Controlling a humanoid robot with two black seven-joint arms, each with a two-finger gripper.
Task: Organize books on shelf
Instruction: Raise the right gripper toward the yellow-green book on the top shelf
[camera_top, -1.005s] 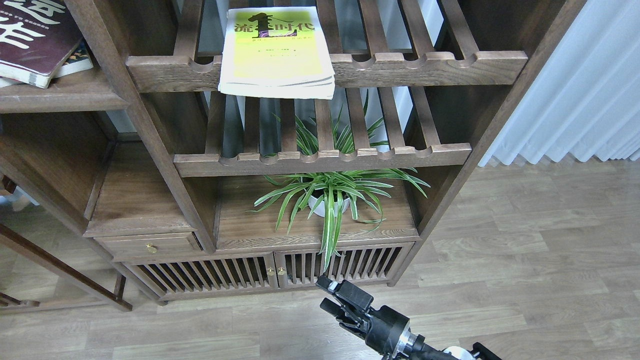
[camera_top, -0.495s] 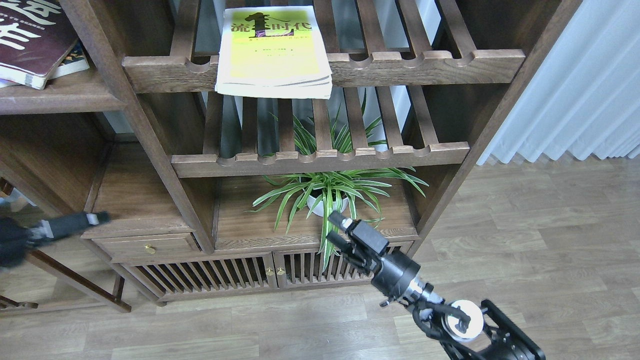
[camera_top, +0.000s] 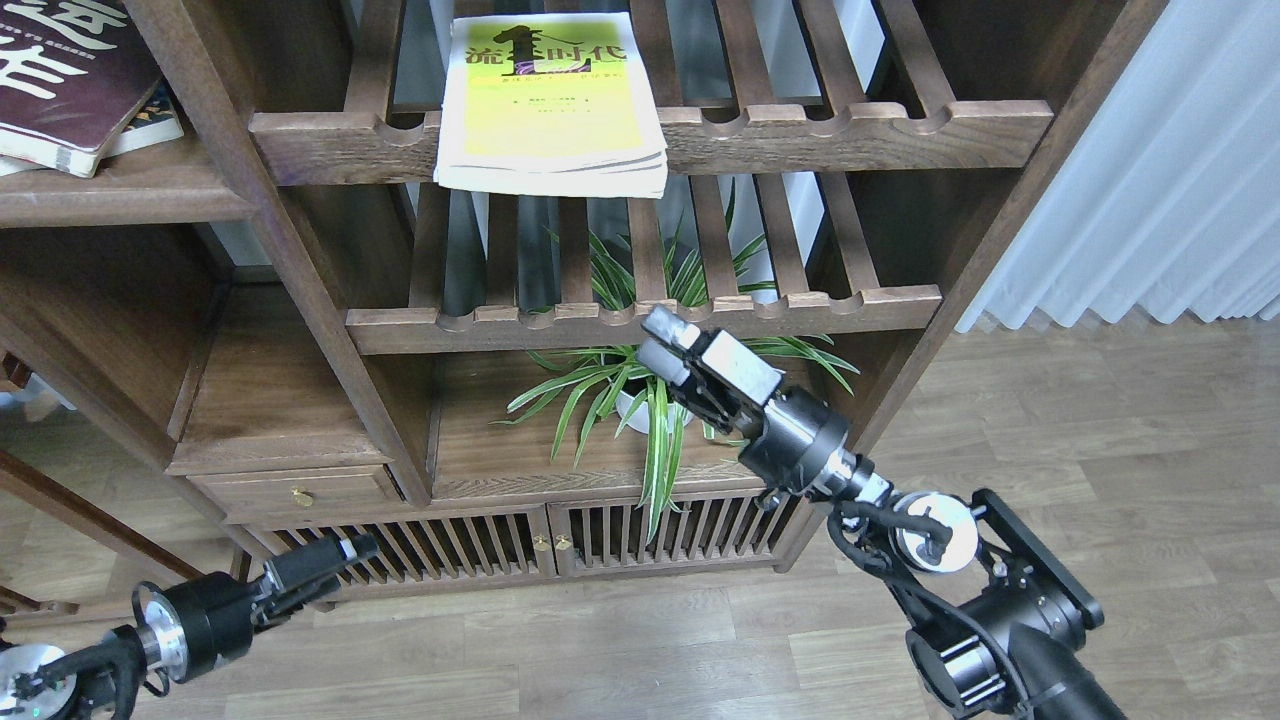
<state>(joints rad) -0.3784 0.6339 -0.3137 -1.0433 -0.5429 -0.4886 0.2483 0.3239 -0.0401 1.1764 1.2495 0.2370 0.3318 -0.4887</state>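
The yellow-green book (camera_top: 552, 100) lies flat on the upper slatted rack, its near end overhanging the front rail. The thick maroon book (camera_top: 60, 80) lies on the flat board shelf (camera_top: 120, 195) at the top left. A corner of another book (camera_top: 155, 122) shows under it; I cannot tell which one it is. My right gripper (camera_top: 660, 340) is open and empty, just in front of the lower rack's rail, well below the yellow-green book. My left gripper (camera_top: 345, 552) is low at the left, in front of the cabinet doors, empty, its fingers too small and dark to read as open or closed.
A spider plant in a white pot (camera_top: 650, 390) stands on the board under the lower slatted rack (camera_top: 500, 322), right behind my right gripper. Slatted cabinet doors (camera_top: 450, 545) and a small drawer (camera_top: 300, 490) are below. A white curtain (camera_top: 1150, 180) hangs at the right.
My right gripper has risen to the lower rack's front rail. My left arm has come into view and now sits low before the cabinet doors. The books have not moved.
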